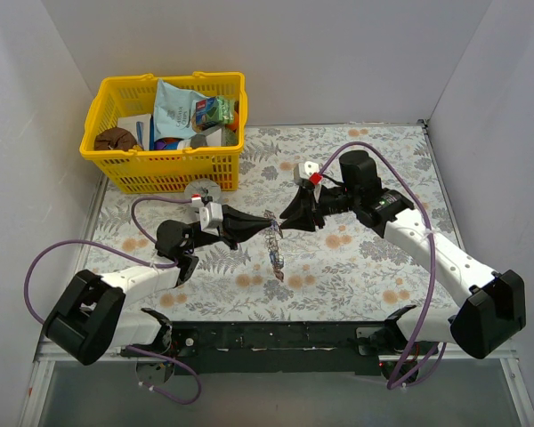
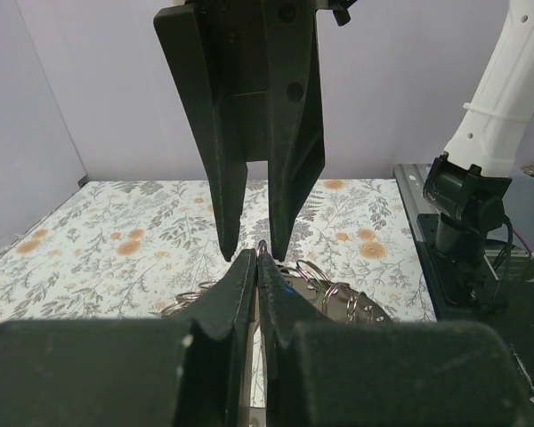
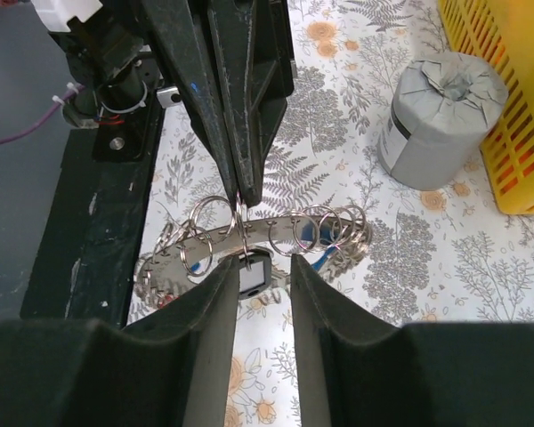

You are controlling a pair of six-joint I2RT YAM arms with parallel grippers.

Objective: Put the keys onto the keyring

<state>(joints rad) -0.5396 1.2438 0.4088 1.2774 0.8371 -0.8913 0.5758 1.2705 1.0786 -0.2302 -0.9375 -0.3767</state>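
The left gripper (image 3: 246, 196) has its fingers pressed together on the upper edge of the keyring (image 3: 289, 233). This holds it clear of the table, so its small loops hang free just below the fingertips. The right gripper (image 3: 262, 267) faces it with fingers apart. A small key (image 3: 252, 277) sits between them, apparently unpinched, probably lined up for threading.

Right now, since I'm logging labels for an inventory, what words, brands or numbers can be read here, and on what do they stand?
No text can be read in any view.
light-blue packet in the yellow basket: printed, but too blurred to read.
grey tin: a dark label on its side, too small and turned away to read.
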